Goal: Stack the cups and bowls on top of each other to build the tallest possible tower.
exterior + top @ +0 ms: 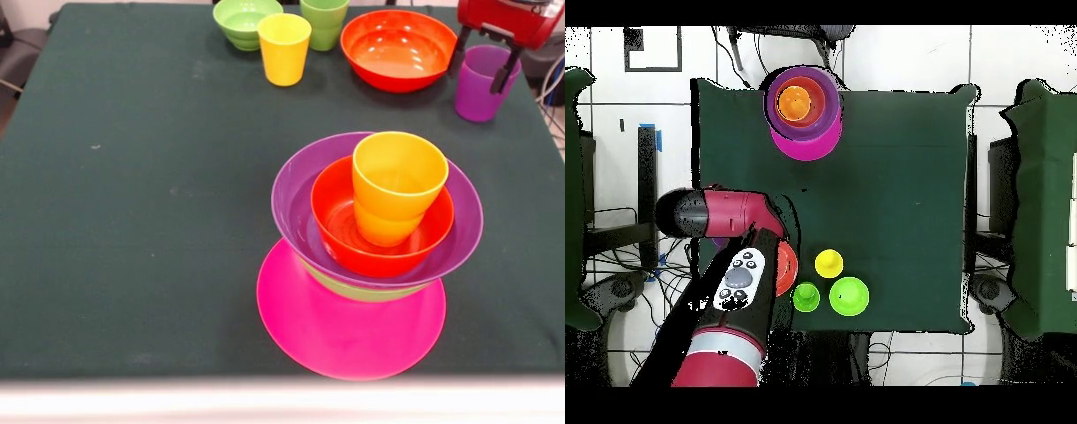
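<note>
In the front view I see my gripper (484, 64) at the table's far right corner, its two dark fingers (459, 49) set either side of the purple cup (482, 83): one finger stands outside the cup's left wall, the other reaches down over its rim on the right. The fingers straddle the cup, yet I cannot tell whether they press on it or stand free of it. The cup is upright on the dark green tablecloth (141, 177). Just left of it lies a loose orange-red bowl (398, 49), mouth up and near the left finger. Further left along the far edge stand a light green cup (324, 22), a yellow cup (283, 48) a little nearer the camera, and a green bowl (244, 21). The tower (375, 247) stands well apart from the gripper, at the near side of the table: a wide pink bowl (344, 327) as base, a light green bowl (366, 290) showing only as a rim above it, a wide purple bowl (305, 199), a second orange-red bowl (340, 221) nested within that, and a yellow cup (397, 181) standing in the top bowl, tilted slightly. In the overhead view the red and black arm (730, 290) covers the gripper and purple cup; the tower (803, 105) lies at the opposite table edge.
</note>
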### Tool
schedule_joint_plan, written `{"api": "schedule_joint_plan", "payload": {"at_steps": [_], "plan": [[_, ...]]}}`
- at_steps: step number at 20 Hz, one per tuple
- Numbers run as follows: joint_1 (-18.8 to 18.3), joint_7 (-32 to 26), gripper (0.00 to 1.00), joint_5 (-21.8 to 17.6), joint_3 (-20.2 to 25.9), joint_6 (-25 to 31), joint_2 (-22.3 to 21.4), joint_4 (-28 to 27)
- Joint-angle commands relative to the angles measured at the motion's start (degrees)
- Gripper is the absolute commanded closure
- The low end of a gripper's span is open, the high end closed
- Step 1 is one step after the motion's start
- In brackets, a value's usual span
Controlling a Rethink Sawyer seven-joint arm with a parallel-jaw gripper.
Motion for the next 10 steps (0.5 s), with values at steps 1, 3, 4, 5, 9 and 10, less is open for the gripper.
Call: {"api": "schedule_joint_plan", "payload": {"at_steps": [1, 3, 4, 5, 9, 10], "plan": [[1.4, 12.6, 0.0, 2.4, 2.3, -0.8, 0.2, 3.8], [2.7, 13.6, 0.0, 2.9, 1.6, -0.1, -0.5, 4.5], [3.1, 13.8, 0.0, 3.2, 1.4, 0.5, -0.6, 4.3], [3.6, 14.2, 0.0, 3.5, 1.0, 0.7, -0.8, 4.6], [5.9, 15.7, 0.0, 5.0, -0.4, 1.5, -0.5, 4.2], [6.5, 16.0, 0.0, 5.5, -0.7, 1.9, -0.3, 3.8]]}}
